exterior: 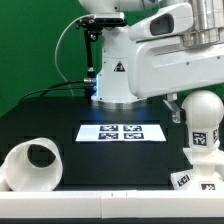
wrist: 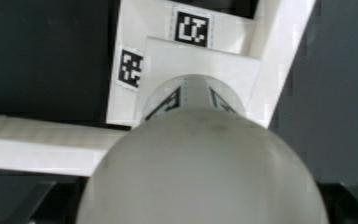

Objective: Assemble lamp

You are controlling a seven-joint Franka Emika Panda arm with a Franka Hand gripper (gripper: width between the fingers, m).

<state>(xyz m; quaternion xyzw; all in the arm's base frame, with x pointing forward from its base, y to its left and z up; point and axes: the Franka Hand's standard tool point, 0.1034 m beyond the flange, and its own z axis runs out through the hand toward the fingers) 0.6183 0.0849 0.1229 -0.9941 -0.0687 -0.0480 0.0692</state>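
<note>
The bulb (exterior: 203, 112), white with a round head and a tag on its neck, stands upright at the exterior view's right, over the flat white base (exterior: 192, 181) with tags at the table's front edge. My gripper (exterior: 186, 102) is at the bulb's head and seems shut on it. In the wrist view the bulb's head (wrist: 202, 160) fills the span between the dark fingers (wrist: 12, 200) of the gripper (wrist: 202, 208), with the tagged base (wrist: 233, 50) beneath it. The hollow shade (exterior: 32, 163) lies on its side at the front left, apart from the gripper.
The marker board (exterior: 122, 131) lies flat in the middle of the black table. The arm's white pedestal (exterior: 115, 80) stands behind it. A green wall closes the back. The table's front edge runs just below the shade and the base.
</note>
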